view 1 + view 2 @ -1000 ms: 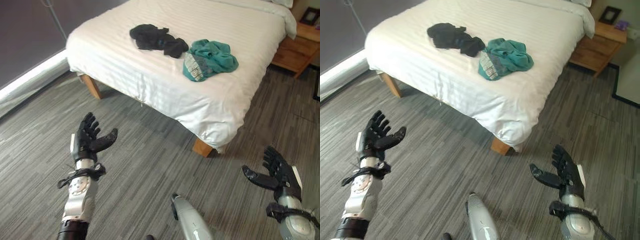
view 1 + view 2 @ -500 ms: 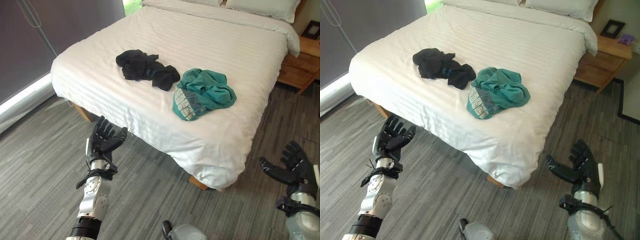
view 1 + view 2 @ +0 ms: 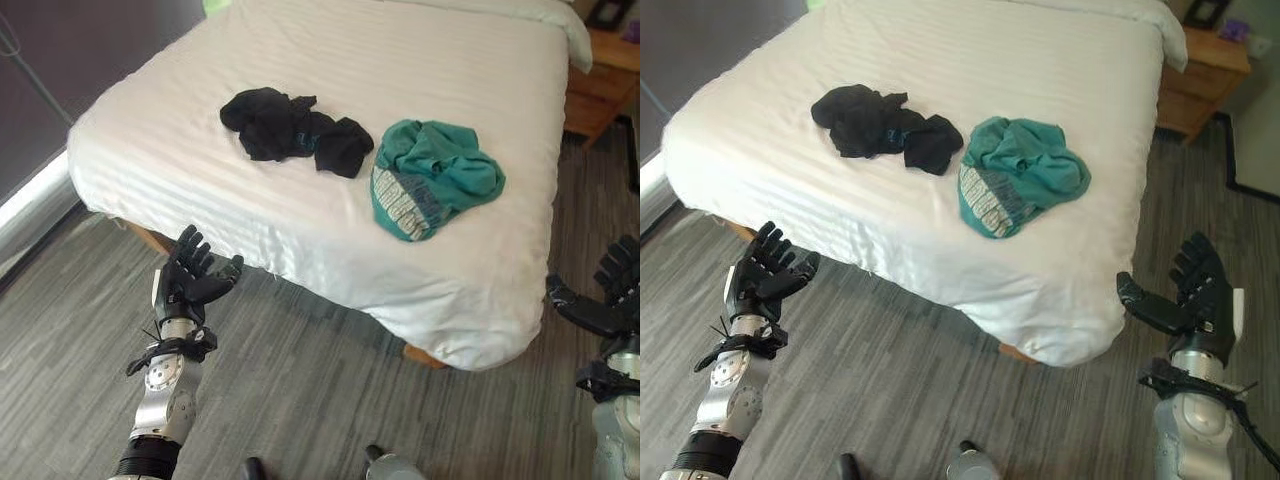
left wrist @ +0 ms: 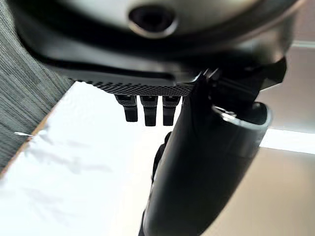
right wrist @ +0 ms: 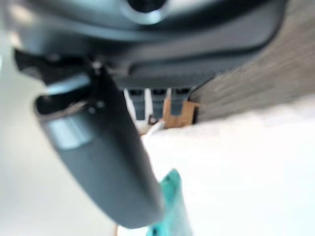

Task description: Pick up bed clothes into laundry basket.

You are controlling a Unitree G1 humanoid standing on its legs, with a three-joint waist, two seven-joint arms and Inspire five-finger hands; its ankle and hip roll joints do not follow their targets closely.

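White bed point(image 3: 330, 250) fills upper & centre of head views, w/ two heaps of clothes on the sheet: black clothes point(image 3: 292, 126) crumpled just left of centre, teal garment point(image 3: 432, 188) w/ a patterned lighter patch just beside them to the right, nearly touching. Both lie well up on the mattress, apart from either hand. Left hand point(image 3: 187, 285) at lower left, raised over the grey striped floor point(image 3: 300, 380) just off the bed's near edge, fingers spread straight, thumb out, holding nothing. Right hand point(image 3: 1195, 295) at lower right, past the bed's near corner, fingers likewise spread apart & empty, palm turned toward the bed. Wooden nightstand point(image 3: 1202, 70) at upper right corner beside the bed. Right wrist view catches a sliver of the teal garment on white sheet.
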